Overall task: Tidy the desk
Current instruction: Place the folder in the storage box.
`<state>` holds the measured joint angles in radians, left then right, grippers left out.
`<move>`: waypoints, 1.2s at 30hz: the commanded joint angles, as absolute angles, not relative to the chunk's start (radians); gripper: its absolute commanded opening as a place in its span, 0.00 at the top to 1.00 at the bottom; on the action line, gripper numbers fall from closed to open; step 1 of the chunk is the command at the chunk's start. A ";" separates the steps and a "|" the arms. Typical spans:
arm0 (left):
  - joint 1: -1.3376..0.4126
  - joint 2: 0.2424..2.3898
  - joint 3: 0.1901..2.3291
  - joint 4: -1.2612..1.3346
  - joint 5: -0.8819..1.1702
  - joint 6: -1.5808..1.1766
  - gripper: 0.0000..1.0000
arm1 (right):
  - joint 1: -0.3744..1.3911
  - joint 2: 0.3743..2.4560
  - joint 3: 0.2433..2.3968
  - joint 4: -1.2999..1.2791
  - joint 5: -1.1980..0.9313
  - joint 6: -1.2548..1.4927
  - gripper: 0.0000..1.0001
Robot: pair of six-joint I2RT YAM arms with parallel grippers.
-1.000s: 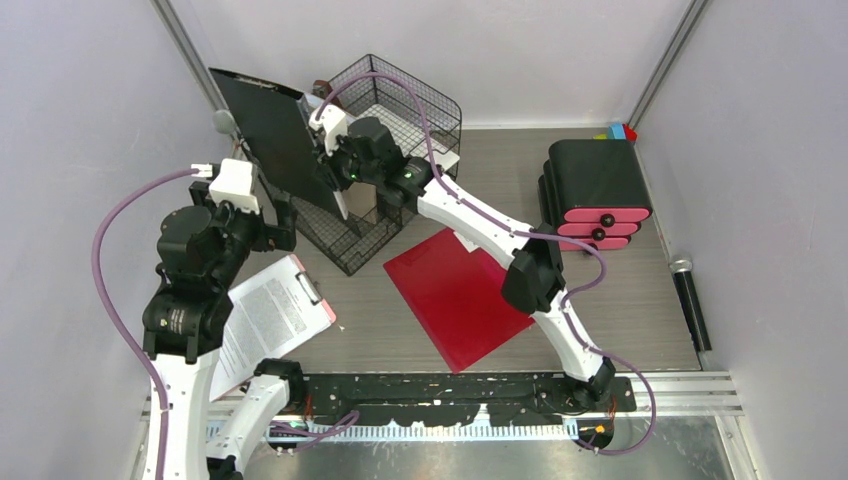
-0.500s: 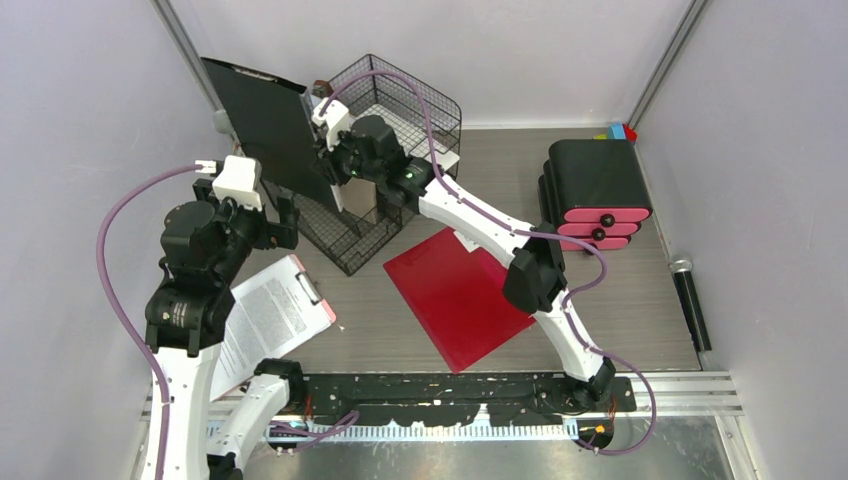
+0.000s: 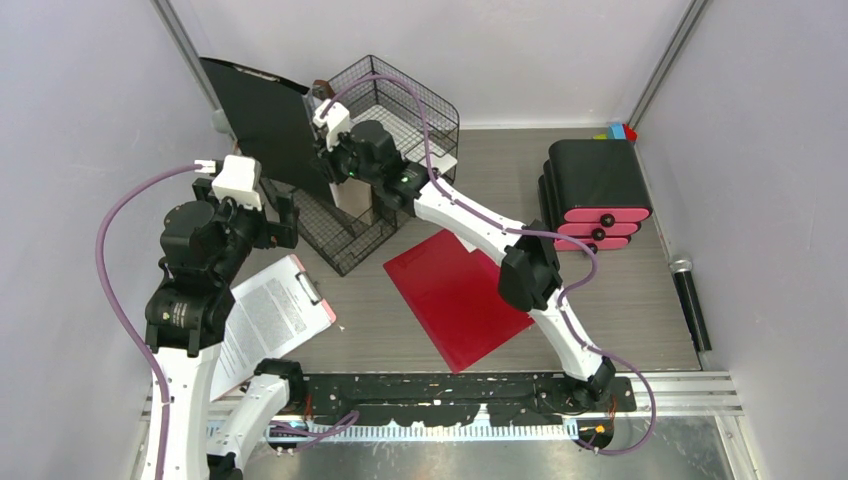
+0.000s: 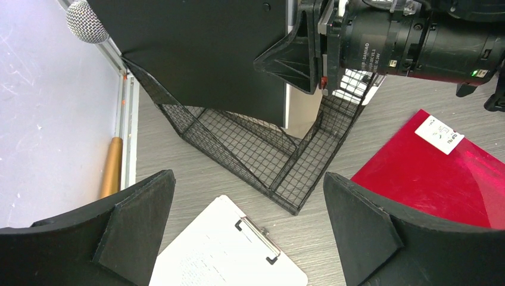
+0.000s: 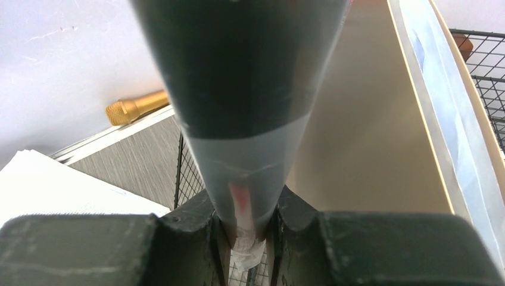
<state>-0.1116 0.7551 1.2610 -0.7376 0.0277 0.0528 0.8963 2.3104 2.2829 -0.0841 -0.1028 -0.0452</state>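
Note:
The grey wood-grain desk [image 3: 640,300] carries a white clipboard [image 3: 268,320] at the front left and a red folder [image 3: 455,295] in the middle. My right gripper [image 3: 325,160] is shut on the edge of a black board [image 3: 265,125] and holds it upright above the black wire-mesh rack [image 3: 385,130]. In the right wrist view the board [image 5: 238,71] is pinched between the closed jaws of the gripper [image 5: 247,232]. My left gripper [image 4: 247,190] is open and empty, above the white clipboard [image 4: 229,256] and the rack's front corner [image 4: 262,149].
A tan envelope [image 5: 369,137] stands in the rack. A black drawer unit with pink fronts [image 3: 595,190] sits at the right. A grey microphone head [image 4: 86,21] and a gold one [image 4: 111,167] lie by the left wall. A black microphone [image 3: 690,300] lies by the right wall.
My right gripper has carried the black board a little toward the back over the rack. My left arm has shifted slightly and stays open.

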 commanded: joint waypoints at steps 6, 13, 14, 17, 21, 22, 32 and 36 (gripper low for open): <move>-0.107 0.743 1.274 -0.695 0.042 0.057 0.00 | 0.936 2.283 2.194 0.067 0.037 0.016 1.00; -0.107 0.734 1.269 -0.695 0.044 0.056 0.00 | 0.966 2.260 2.109 0.069 0.120 0.009 1.00; -0.107 0.732 1.267 -0.696 0.045 0.056 0.00 | 0.970 2.264 2.108 0.073 0.125 0.006 1.00; -0.107 0.727 1.267 -0.700 0.046 0.055 0.00 | 0.974 2.279 2.115 0.081 0.133 0.005 1.00; -0.107 0.723 1.267 -0.702 0.047 0.056 0.00 | 0.974 2.285 2.113 0.089 0.144 -0.027 1.00; -0.107 0.723 1.267 -0.702 0.047 0.055 0.00 | 0.975 2.285 2.110 0.094 0.148 -0.029 1.00; -0.107 0.730 1.254 -0.691 0.050 0.046 0.00 | 0.973 2.341 2.220 0.109 0.166 -0.035 1.00; -0.107 0.730 1.255 -0.692 0.050 0.046 0.00 | 0.973 2.373 2.251 0.116 0.175 -0.020 1.00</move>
